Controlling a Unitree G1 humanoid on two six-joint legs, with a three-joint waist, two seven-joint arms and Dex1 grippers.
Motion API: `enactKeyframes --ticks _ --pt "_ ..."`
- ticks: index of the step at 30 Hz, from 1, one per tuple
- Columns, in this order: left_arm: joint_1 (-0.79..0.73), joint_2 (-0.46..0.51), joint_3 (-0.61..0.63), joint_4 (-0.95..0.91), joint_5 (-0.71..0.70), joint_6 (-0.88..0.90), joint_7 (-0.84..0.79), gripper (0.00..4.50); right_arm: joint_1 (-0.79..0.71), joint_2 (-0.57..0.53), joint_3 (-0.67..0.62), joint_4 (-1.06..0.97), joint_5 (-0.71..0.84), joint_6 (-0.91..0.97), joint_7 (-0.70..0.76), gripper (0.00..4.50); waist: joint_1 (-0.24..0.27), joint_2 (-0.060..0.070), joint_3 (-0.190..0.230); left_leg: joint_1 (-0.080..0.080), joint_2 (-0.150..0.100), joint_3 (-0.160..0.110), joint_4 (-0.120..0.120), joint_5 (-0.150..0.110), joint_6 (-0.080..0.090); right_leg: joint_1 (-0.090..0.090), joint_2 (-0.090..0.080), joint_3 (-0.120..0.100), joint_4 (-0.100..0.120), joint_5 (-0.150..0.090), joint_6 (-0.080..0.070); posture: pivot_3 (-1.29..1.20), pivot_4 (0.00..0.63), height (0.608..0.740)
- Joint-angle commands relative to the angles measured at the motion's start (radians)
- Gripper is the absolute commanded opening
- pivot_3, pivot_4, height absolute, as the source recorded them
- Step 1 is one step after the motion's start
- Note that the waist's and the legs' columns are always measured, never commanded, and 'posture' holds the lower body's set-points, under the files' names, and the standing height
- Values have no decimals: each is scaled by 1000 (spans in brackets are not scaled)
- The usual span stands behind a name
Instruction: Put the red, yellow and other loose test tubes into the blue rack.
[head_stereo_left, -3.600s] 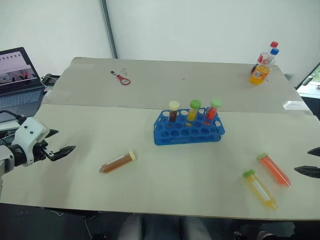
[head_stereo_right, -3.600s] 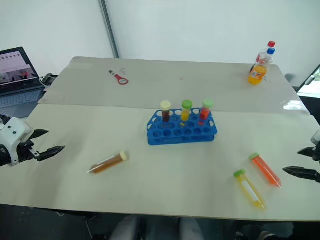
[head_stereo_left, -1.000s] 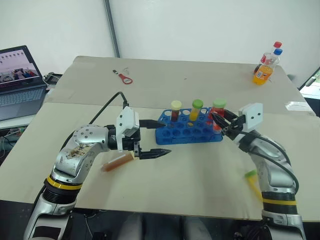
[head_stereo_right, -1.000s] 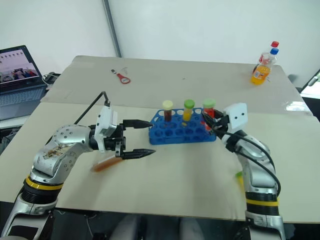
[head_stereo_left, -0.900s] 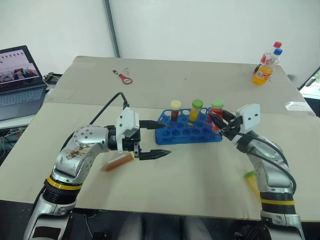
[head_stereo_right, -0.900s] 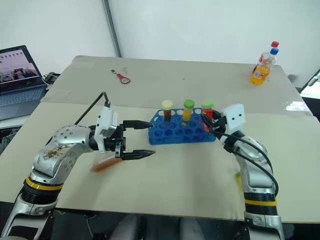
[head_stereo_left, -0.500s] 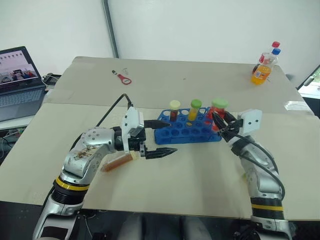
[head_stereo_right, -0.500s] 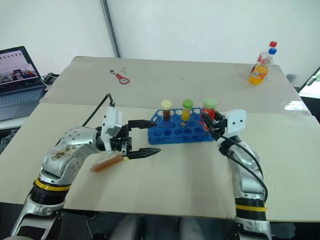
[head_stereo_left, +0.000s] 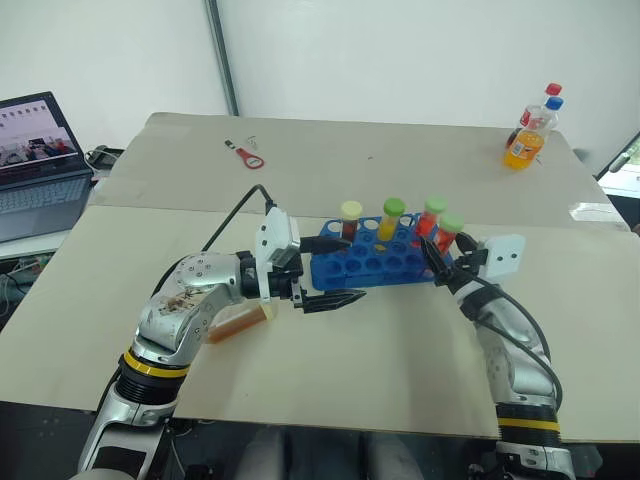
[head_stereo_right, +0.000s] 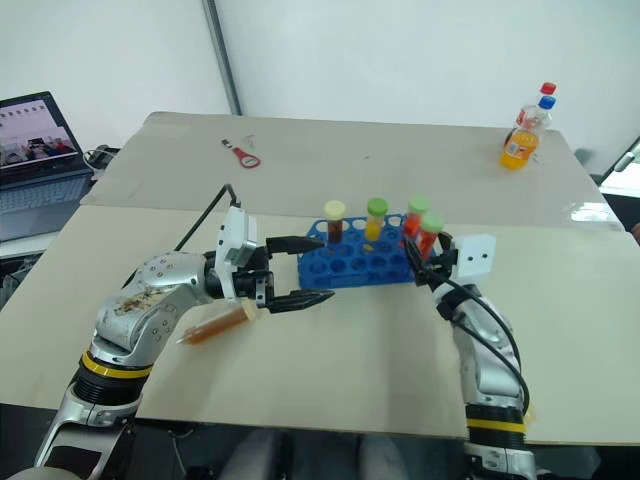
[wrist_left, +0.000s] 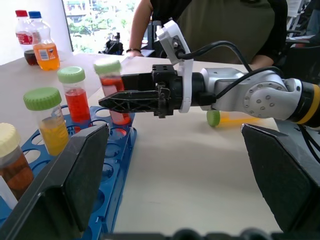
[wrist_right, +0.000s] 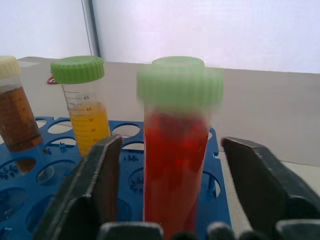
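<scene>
The right pincer (wrist_right: 170, 220) stands with its two black fingers (wrist_right: 102, 180) spread apart on either side of a red tube with a green cap (wrist_right: 176, 145), which stands upright in the near right corner of the blue rack (head_stereo_left: 375, 262) on the table (head_stereo_left: 400, 340); a gap shows between each finger and the tube, so nothing is clamped. Beyond this pincer, in the rack's far row, stand a brown tube with a cream cap (head_stereo_left: 349, 220), a yellow tube with a green cap (wrist_right: 85, 102) and a second red tube (head_stereo_left: 430, 215), largely hidden behind the near one in the right wrist view. Printed scale marks run down the yellow tube; the numbers 45, 40, 35 and 30 can be read.

The left pincer (head_stereo_left: 335, 270) is wide open and empty, pointing sideways toward the rack, its upper finger beside the rack's left end and its lower finger over bare table in front. Behind this pincer, by the left forearm, a loose brown tube with a cream cap (head_stereo_left: 240, 322) lies on its side. In the left wrist view a loose yellow tube with a green cap (wrist_left: 235, 118) lies on the table past the right arm, and a person (wrist_left: 220, 30) stands behind. Two soda bottles (head_stereo_left: 532, 132) stand at the table's far right corner, labels unreadable; a laptop (head_stereo_left: 40, 160) sits at far left.
</scene>
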Motion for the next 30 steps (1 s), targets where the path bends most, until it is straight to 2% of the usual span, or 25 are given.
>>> enactKeyframes --ticks 1,4,10,11,14,17,22,30 --pt "-14 0 4 -57 -10 15 27 4500 37 -64 -36 -114 36 72 19 4476 2 0 0 0 0 0 0 0 0 0 0 0 0 0 0 0 150 701" --pt "0 9 3 -77 -6 19 39 4500 98 -146 -83 -213 89 167 56 4476 3 0 0 0 0 0 0 0 0 0 0 0 -1 0 0 0 150 701" --pt "54 80 -12 -103 35 -32 -2 4500 308 -483 -323 -531 317 568 191 4476 3 1 1 -1 -1 0 -1 0 0 0 -1 0 -2 0 0 0 150 701" --pt "63 92 -21 -112 44 -47 -14 4500 342 -560 -345 -565 313 672 194 4476 0 1 1 0 0 0 -1 0 0 1 0 0 -2 0 0 0 150 701" --pt "87 121 -51 -144 57 -93 -66 4500 409 -747 -407 -613 348 968 215 4476 -1 1 1 2 1 0 -1 0 0 3 2 1 -2 -1 -1 0 150 701" --pt "88 123 -58 -176 21 -81 -87 4500 436 -849 -434 -623 399 1152 259 4476 4 0 1 2 2 1 -1 0 1 3 2 1 -3 -1 -1 0 150 701" --pt "71 107 -76 -206 -1 -65 -95 4500 401 -921 -397 -602 462 1327 302 4476 5 -1 1 0 1 0 -1 0 1 3 2 1 -6 -1 -1 0 150 701" --pt "64 90 -99 -233 -6 -46 -75 4500 326 -924 -187 -523 416 1313 281 4476 5 -1 1 -2 1 0 -1 0 1 2 2 1 -7 -1 0 0 150 701"
